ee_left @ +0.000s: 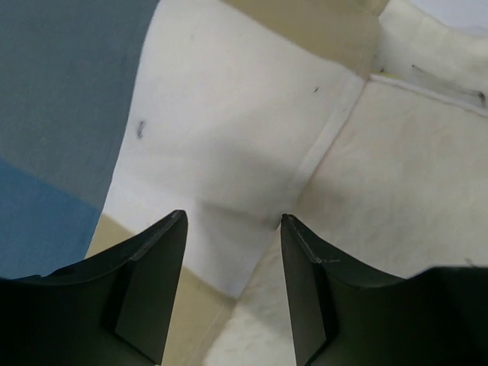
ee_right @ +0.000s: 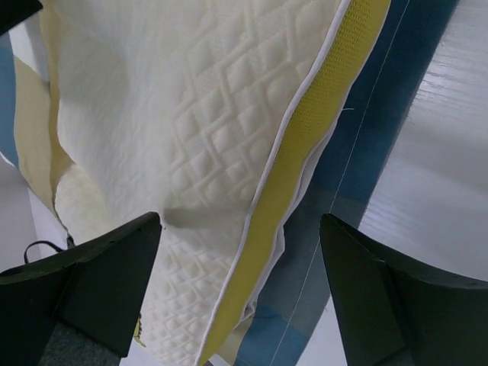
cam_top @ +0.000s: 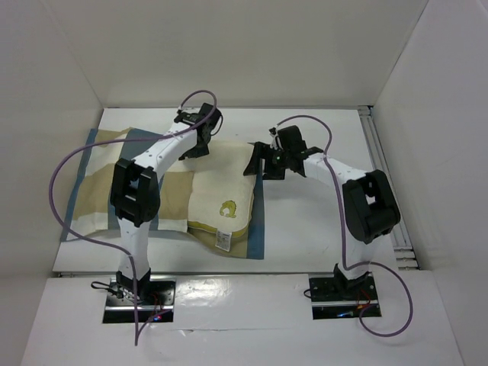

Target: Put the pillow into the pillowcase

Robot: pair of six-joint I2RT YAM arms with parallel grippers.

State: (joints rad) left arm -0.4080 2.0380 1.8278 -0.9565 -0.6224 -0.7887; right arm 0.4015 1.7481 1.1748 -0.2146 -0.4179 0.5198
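The cream pillow [cam_top: 217, 194], with its yellow emblem and white tag, lies on the right part of the checked pillowcase [cam_top: 99, 191], which is spread flat on the table. My left gripper [cam_top: 197, 149] hangs open over the pillow's far left corner. In the left wrist view the left gripper [ee_left: 232, 221] has nothing between its fingers, with pillowcase [ee_left: 229, 114] and pillow [ee_left: 381, 198] fabric below. My right gripper [cam_top: 255, 162] is at the pillow's far right corner. In the right wrist view the right gripper [ee_right: 240, 221] is wide open over the quilted pillow [ee_right: 191, 99] and its yellow piping [ee_right: 305, 168], with blue pillowcase [ee_right: 366, 152] beneath.
White walls enclose the white table [cam_top: 305, 221] on three sides. A metal rail [cam_top: 381, 175] runs along the right edge. Purple cables loop above both arms.
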